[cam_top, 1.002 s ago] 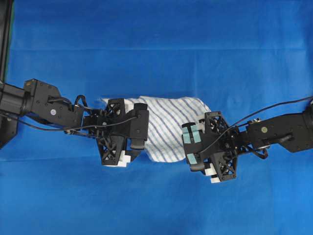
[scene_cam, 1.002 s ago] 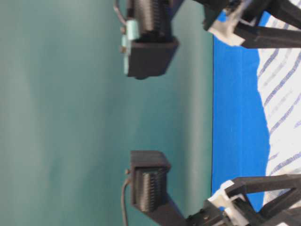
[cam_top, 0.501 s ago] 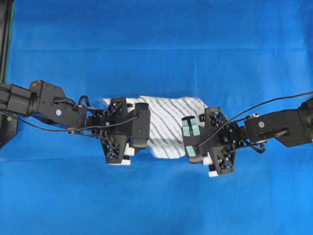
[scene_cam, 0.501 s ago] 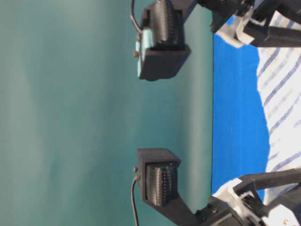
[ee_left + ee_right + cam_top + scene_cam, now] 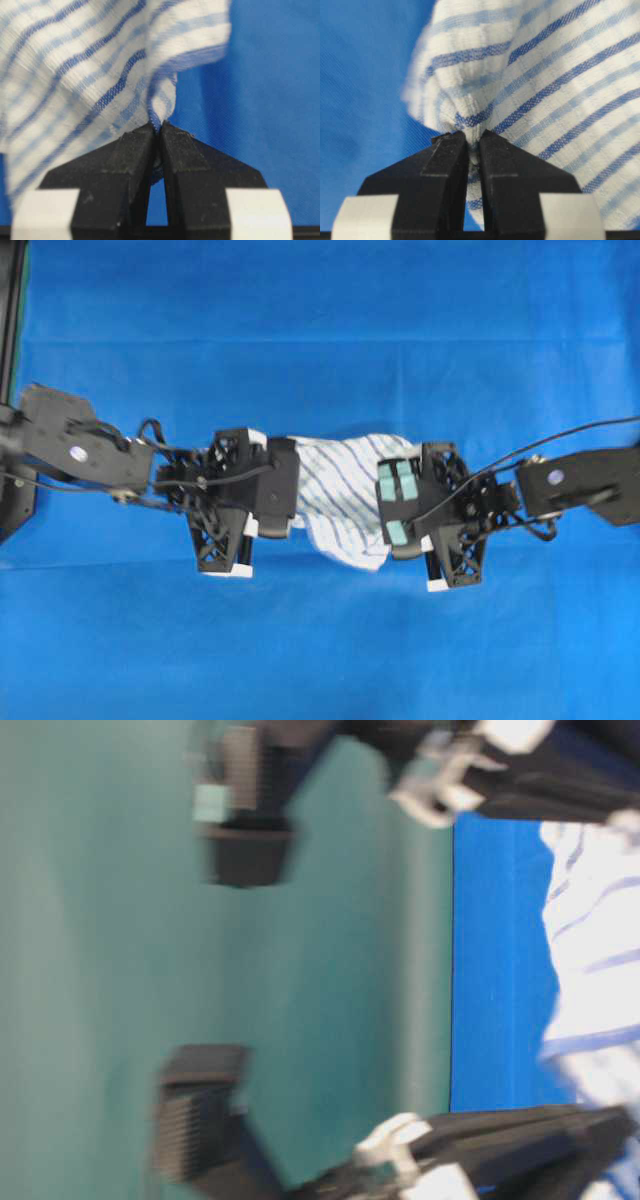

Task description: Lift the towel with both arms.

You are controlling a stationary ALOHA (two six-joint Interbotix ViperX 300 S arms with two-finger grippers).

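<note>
Pinching a fold of the towel (image 5: 90, 70) in nearly closed jaws, the left gripper (image 5: 159, 131) is holding one end while the right gripper (image 5: 473, 137) is clamping the other, the cloth hanging between them above the blue table (image 5: 320, 330).

**Counts**

I see one towel (image 5: 345, 502), white with blue stripes. Two arms: left arm (image 5: 90, 452), right arm (image 5: 575, 483). Two grippers, left gripper (image 5: 159, 131) and right gripper (image 5: 473, 136). One blue cloth (image 5: 320, 340) under everything. One green wall (image 5: 110, 960).
</note>
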